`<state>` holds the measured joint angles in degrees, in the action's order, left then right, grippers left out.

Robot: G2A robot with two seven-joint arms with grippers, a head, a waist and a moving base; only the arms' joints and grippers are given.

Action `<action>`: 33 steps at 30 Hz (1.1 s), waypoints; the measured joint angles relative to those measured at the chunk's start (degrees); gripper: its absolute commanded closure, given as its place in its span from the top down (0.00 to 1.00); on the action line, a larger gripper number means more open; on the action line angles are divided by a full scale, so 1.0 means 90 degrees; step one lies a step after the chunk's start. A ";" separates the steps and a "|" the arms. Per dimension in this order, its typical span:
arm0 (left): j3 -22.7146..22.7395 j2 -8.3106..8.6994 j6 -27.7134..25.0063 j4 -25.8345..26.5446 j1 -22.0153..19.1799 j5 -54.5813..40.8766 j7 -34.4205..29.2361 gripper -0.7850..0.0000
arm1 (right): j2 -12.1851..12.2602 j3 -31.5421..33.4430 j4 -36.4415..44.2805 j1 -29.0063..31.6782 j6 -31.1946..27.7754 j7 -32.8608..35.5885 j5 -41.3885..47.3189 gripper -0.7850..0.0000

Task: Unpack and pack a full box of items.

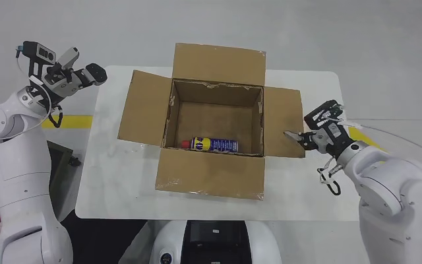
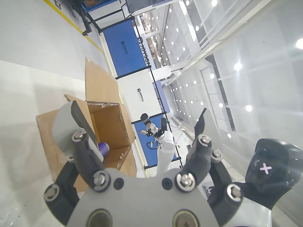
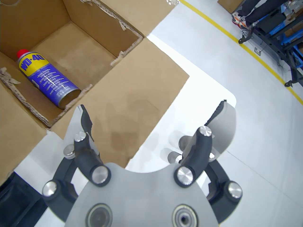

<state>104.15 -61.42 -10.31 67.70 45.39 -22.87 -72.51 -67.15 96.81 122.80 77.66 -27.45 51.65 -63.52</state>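
**A:** From the top, how much room is there around the box (image 1: 217, 64)?

**B:** Its flaps are spread open on the table (image 1: 112, 185). Bare tabletop runs along the near edge and on the side toward the left gripper (image 1: 94, 74). That gripper hangs by the table's far corner, well apart from the nearest flap. The right gripper (image 1: 292, 136) sits at the outer edge of the flap on its side.

**A:** And the spray can (image 1: 215, 143)?

**B:** It lies on its side on the box floor, against the near wall, between the two grippers and closer to the right one.

**A:** Left wrist view?

**B:** The left gripper (image 2: 137, 109) is spread wide and holds nothing. The box (image 2: 111, 128) stands ahead of it, past one finger. The round end of the can (image 2: 103, 148) peeks out beside that finger, low inside the box.

**A:** Right wrist view?

**B:** The right gripper (image 3: 152, 104) is also spread wide and empty. It is poised over the flap (image 3: 132, 90) and the table's rounded corner (image 3: 213, 88). The can (image 3: 47, 76) lies ahead of one fingertip, down in the box. Its base is toward the gripper and its red cap away.
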 measured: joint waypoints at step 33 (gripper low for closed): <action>0.0000 0.0000 0.0000 0.0000 0.0000 0.0000 0.0000 1.00 | 0.0383 0.1115 -0.3014 -0.0096 -0.0451 -0.0234 0.0791 1.00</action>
<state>104.15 -61.42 -10.31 67.70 45.39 -22.87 -72.51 -63.70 106.84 95.68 76.80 -31.51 49.54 -56.40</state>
